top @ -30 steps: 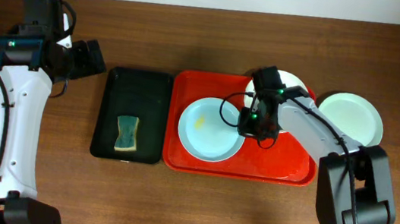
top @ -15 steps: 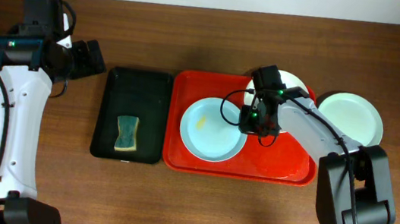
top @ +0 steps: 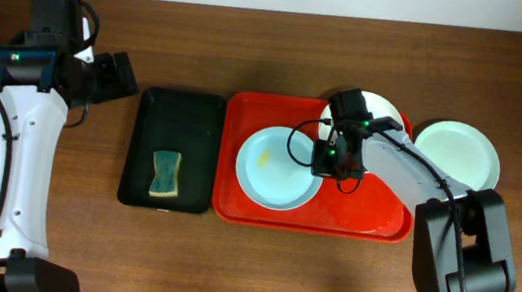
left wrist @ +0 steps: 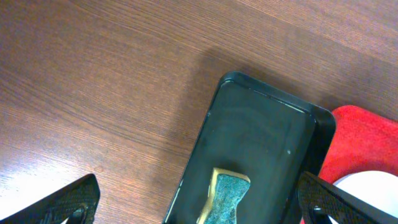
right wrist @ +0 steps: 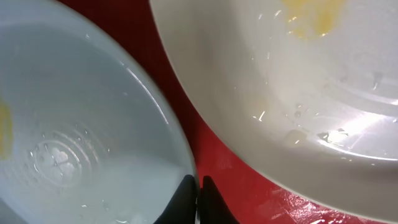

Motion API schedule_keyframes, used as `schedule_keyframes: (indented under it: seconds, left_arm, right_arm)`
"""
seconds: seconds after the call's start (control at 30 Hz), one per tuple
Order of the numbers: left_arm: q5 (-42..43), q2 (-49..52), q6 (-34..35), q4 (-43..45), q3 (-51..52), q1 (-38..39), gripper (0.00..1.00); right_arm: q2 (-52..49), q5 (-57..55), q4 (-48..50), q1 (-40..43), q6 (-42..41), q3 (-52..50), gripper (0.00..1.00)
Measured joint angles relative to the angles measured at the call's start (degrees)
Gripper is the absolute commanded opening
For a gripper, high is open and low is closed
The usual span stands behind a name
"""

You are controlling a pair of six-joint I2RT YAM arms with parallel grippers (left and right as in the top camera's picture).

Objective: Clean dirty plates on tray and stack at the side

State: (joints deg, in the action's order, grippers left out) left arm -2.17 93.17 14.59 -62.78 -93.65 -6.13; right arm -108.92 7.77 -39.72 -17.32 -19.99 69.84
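Observation:
A pale blue plate [top: 273, 168] with a yellowish smear lies on the red tray [top: 372, 218]. My right gripper [top: 324, 164] is shut on its right rim. In the right wrist view the black fingertips [right wrist: 186, 193] pinch the thin edge of that plate [right wrist: 81, 143], with the gripper [right wrist: 198, 190] low over the tray floor [right wrist: 249, 193]. A white plate [top: 382, 109] with a yellow smear sits at the tray's back right, seen close in the right wrist view [right wrist: 298, 81]. A third, pale green plate [top: 457, 153] rests on the table right of the tray. My left gripper [top: 125, 75] hangs open and empty.
A black tray [top: 190, 117] left of the red one holds a green and yellow sponge [top: 166, 174]. In the left wrist view the open left gripper [left wrist: 198, 199] looks down on that black tray [left wrist: 261, 130] and sponge [left wrist: 227, 196]. Brown wooden table lies all round.
The right jaws have closed fully onto the blue plate's rim, and the plate has shifted slightly to the right. The left arm has not moved.

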Motion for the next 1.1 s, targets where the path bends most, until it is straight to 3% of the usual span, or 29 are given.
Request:
schedule_keyframes:
  seconds: [0.73,0.8,0.93,0.97,1.1]
  left_arm:
    - [0.87,0.00,0.00,0.87,0.00,0.00,1.00]
    - [3.30,0.00,0.00,-1.53,0.00,0.00,0.80]
    - [6.86,0.00,0.35,-4.79,1.75,1.01,0.54]
    - [7.19,0.00,-0.02,-4.98,3.19,1.75,0.50]
    - [8.15,0.00,-0.66,-4.55,10.29,6.12,0.53]
  right_arm:
    - [0.00,-0.02,0.61,0.00,0.33,-0.02,0.05]
    - [0.00,-0.02,0.66,0.00,0.33,-0.02,0.05]
    - [0.00,-0.02,0.68,0.00,0.31,-0.02,0.05]
    - [0.00,-0.02,0.68,0.00,0.28,-0.02,0.06]
    - [0.00,-0.02,0.66,0.00,0.31,-0.02,0.06]
